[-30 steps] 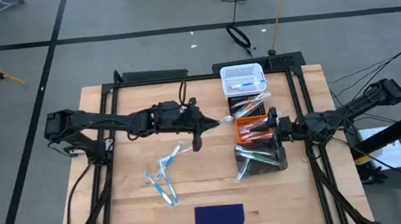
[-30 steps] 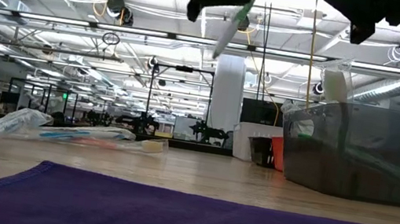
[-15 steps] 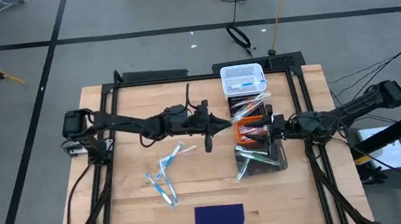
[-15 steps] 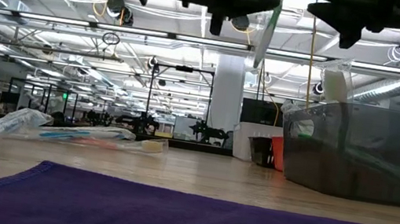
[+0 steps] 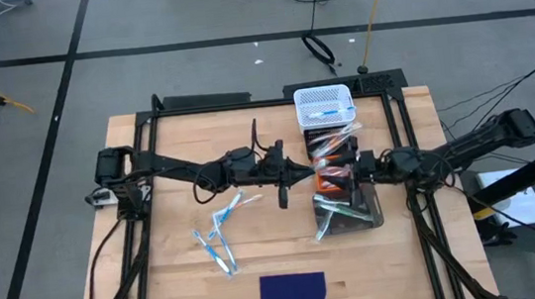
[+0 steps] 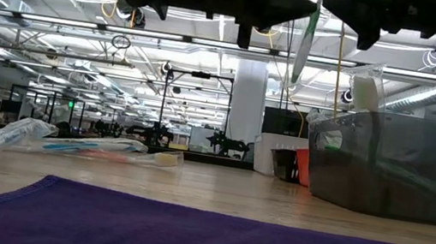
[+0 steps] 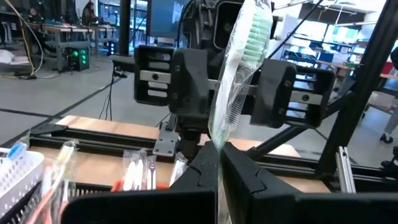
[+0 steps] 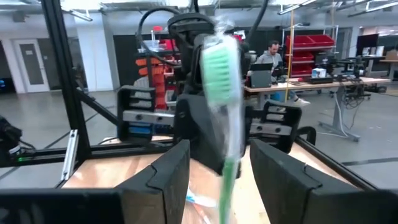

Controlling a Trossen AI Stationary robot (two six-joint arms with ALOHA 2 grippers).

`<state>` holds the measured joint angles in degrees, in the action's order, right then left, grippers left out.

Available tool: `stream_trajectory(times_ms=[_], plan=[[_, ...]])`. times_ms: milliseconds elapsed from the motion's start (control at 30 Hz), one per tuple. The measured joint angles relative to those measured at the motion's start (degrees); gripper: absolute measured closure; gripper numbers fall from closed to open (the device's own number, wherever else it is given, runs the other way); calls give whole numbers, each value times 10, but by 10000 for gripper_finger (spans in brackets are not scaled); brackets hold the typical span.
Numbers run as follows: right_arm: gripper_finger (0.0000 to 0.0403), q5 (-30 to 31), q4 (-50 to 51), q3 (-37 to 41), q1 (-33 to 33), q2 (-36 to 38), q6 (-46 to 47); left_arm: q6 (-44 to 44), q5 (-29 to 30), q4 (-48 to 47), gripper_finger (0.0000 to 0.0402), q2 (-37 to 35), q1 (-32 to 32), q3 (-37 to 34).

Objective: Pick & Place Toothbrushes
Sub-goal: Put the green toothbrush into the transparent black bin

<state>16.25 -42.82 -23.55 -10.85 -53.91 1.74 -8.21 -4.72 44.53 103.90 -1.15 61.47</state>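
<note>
A large open robotics lab: a wooden worktable (image 5: 191,277) on a grey taped floor (image 5: 137,44), ceiling strip lights (image 6: 59,25), red parts bins (image 8: 309,59), a person (image 8: 272,53) at a desk.

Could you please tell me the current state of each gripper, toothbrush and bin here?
left gripper: shut on the green toothbrush.
right gripper: open, facing the left gripper, the brush between its fingers.
green toothbrush: wrapped, upright, held above the table.
loose toothbrushes: wrapped, lying on the table.
white basket: holds one blue toothbrush.
dark bin: on the table, holds toothbrushes.
</note>
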Motion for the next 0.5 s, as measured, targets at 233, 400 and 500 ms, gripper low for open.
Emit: stream_trajectory(times_ms=[233,400,500], plan=[[243,0,-41,0,10,-24,4,0,2,3,400,0,1,0],[244,-1,-65,0,19,-47,4,2,3,3,400,0,1,0],[258,-1,-78,0,24,-56,6,2,3,3,400,0,1,0]])
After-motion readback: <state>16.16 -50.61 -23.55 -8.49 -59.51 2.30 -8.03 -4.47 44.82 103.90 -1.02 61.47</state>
